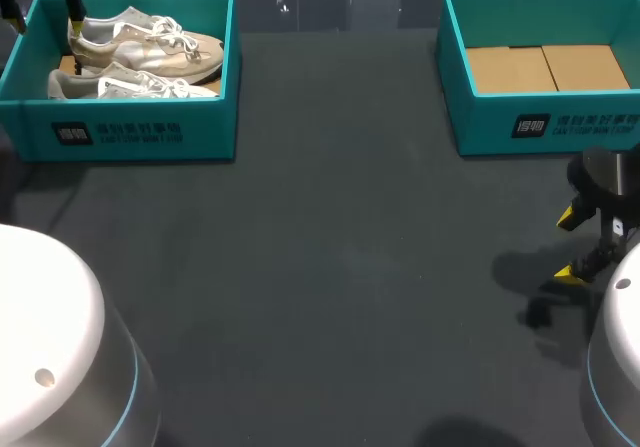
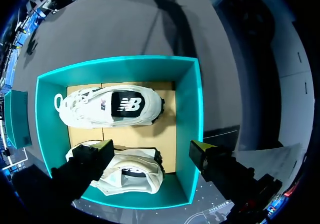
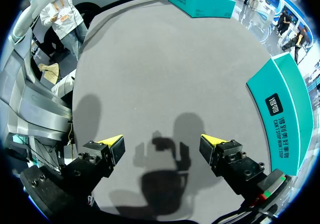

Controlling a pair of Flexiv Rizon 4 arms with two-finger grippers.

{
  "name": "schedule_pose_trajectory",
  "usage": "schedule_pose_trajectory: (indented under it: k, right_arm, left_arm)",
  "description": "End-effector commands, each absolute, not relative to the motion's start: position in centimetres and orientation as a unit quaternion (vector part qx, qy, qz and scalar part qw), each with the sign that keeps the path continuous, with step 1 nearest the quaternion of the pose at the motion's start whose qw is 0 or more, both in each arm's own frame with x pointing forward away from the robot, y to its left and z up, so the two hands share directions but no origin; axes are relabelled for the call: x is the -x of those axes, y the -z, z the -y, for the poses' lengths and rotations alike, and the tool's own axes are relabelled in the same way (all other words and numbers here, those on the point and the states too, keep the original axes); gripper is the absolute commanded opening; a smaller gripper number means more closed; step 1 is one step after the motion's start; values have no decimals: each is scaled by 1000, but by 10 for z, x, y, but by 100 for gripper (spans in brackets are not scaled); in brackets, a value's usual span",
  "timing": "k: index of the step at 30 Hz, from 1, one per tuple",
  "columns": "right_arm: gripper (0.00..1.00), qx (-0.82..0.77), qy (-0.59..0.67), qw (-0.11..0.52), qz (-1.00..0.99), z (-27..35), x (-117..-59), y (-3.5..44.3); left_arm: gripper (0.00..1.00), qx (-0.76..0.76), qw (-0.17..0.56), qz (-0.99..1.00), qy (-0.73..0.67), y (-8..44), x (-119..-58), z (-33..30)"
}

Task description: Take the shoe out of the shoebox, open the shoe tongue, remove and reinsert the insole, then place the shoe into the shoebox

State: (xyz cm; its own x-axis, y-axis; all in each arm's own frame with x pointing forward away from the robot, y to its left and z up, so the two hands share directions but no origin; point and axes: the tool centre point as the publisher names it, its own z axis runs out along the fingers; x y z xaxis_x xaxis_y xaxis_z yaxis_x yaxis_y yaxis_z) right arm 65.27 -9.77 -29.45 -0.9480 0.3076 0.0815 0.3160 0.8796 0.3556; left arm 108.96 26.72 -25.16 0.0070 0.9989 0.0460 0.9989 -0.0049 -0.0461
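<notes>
Shoebox [image 1: 205, 117] with white print [image 1: 120, 133], perhaps characters

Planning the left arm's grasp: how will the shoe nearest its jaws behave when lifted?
The shoe looks soft-sided with an open collar, so it probably gives under the jaws and is light. Gripped at one end, the other may droop and brush the close shoebox wall.

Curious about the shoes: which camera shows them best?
Left wrist view: it looks straight down on both shoes in the shoebox. Head view shows them small, side-on; right wrist view, just a distant glimpse.
</notes>
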Motion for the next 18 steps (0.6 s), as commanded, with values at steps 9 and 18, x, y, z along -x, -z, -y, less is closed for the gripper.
schedule_pose_trajectory:
  k: [9,18]
  right_arm:
    - [100,161,185,10,969,98,-651,294]
    - [100,161,185,10,969,98,-651,294]
  left_arm:
    - [100,704,6,710,18,268,-1043,-278]
    - [100,705,3,709,26,294,-1036,-275]
